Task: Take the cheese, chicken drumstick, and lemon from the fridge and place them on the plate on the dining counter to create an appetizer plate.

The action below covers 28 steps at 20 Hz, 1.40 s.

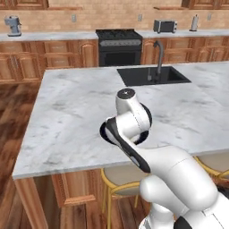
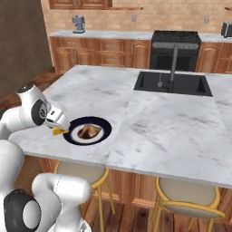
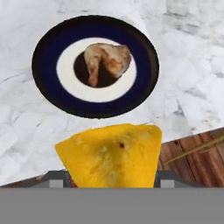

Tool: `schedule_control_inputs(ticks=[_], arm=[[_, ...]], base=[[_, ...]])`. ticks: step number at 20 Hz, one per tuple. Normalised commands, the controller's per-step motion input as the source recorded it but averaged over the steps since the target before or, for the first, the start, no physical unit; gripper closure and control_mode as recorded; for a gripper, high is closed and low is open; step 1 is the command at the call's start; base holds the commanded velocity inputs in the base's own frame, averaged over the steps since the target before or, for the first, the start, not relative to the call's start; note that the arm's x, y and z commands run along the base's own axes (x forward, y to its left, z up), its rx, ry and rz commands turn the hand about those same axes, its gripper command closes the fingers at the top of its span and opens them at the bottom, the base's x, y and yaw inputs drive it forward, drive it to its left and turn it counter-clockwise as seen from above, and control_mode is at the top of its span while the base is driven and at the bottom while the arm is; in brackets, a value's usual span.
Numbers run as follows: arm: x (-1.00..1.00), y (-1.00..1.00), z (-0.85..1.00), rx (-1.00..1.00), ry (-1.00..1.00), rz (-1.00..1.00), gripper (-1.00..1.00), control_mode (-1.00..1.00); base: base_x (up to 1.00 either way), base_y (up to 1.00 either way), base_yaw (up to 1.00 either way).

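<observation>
One cheese (image 3: 111, 153) in jaws, just short of plate (image 3: 48, 94) rim, drumstick (image 3: 107, 61) centred.

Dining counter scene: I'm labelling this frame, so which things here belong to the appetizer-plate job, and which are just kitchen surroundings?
Part of the job:
cheese, held in the tool
chicken drumstick, on the plate
plate
dining counter

Just surroundings:
sink
faucet
oven range
toaster
coffee machine
stools

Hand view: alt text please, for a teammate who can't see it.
The gripper holds the cheese close to the camera, near the marble counter edge. Beyond it sits the plate with the drumstick in its white centre.
</observation>
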Motion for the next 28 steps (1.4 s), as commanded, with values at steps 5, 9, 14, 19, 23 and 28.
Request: schedule_control_inputs(ticks=[5,9,14,19,23,28], arm=[[0.40,0.13,-0.02,0.00,0.03,-0.19,1.00,-1.00],[0.88,0.04,-0.20,0.00,0.05,-0.09,1.00,-1.00],[1.00,0.03,-0.40,0.00,0.03,0.00,1.00,-1.00],[0.75,0.37,-0.56,0.00,0.03,0.00,1.00,-1.00],[0.62,0.45,-0.36,0.00,0.00,0.00,1.00,-1.00],[0.61,0.25,-0.37,0.00,0.01,0.00,1.00,-1.00]], base=[[0.24,0.21,-0.18],[0.00,0.00,0.00],[0.00,0.00,0.00],[0.00,0.00,0.00],[0.00,0.00,0.00],[0.00,0.00,0.00]])
